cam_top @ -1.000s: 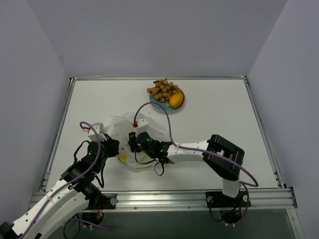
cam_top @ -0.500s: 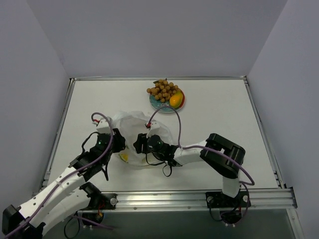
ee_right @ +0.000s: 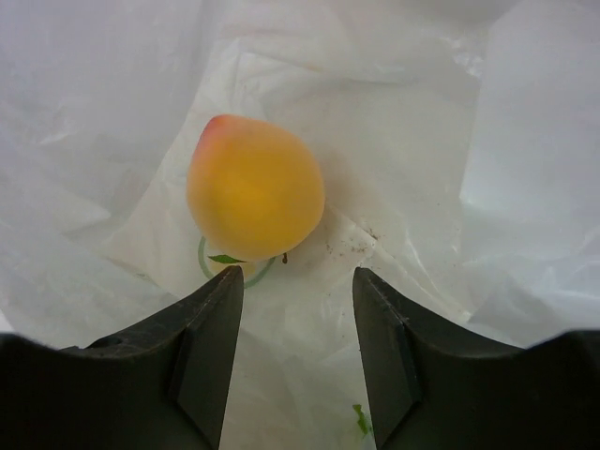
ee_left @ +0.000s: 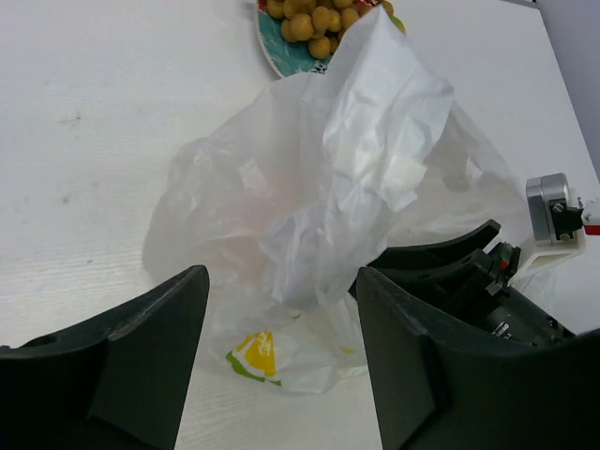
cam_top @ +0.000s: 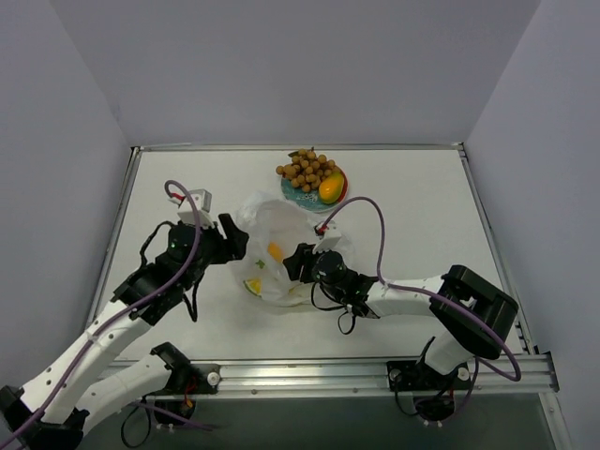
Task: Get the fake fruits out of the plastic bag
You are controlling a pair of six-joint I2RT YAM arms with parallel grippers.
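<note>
The plastic bag (cam_top: 281, 230) lies crumpled mid-table, its mouth toward my right gripper (cam_top: 292, 263). That gripper is open inside the bag's mouth. In the right wrist view a small round orange fruit (ee_right: 255, 187) rests on the bag's inner film (ee_right: 394, 141), just beyond the open right gripper (ee_right: 295, 300) and untouched. From above the same fruit (cam_top: 275, 251) shows through the plastic. My left gripper (cam_top: 236, 240) is open at the bag's left side; in its wrist view the bag (ee_left: 328, 159) rises just ahead of the left gripper (ee_left: 281, 300). The tan-brown bunch (cam_top: 305, 169) and the mango-like fruit (cam_top: 330, 187) lie on the plate.
The patterned teal plate with a red rim (cam_top: 292, 197) stands just behind the bag, near the table's far edge. Its rim (ee_left: 272, 52) shows at the top of the left wrist view. The right gripper's body (ee_left: 487, 281) sits close on the left gripper's right.
My left gripper has opened, let go of the bag and moved farther from the bases. The bag and the right gripper have shifted right, toward the plate, and the orange fruit now shows.
</note>
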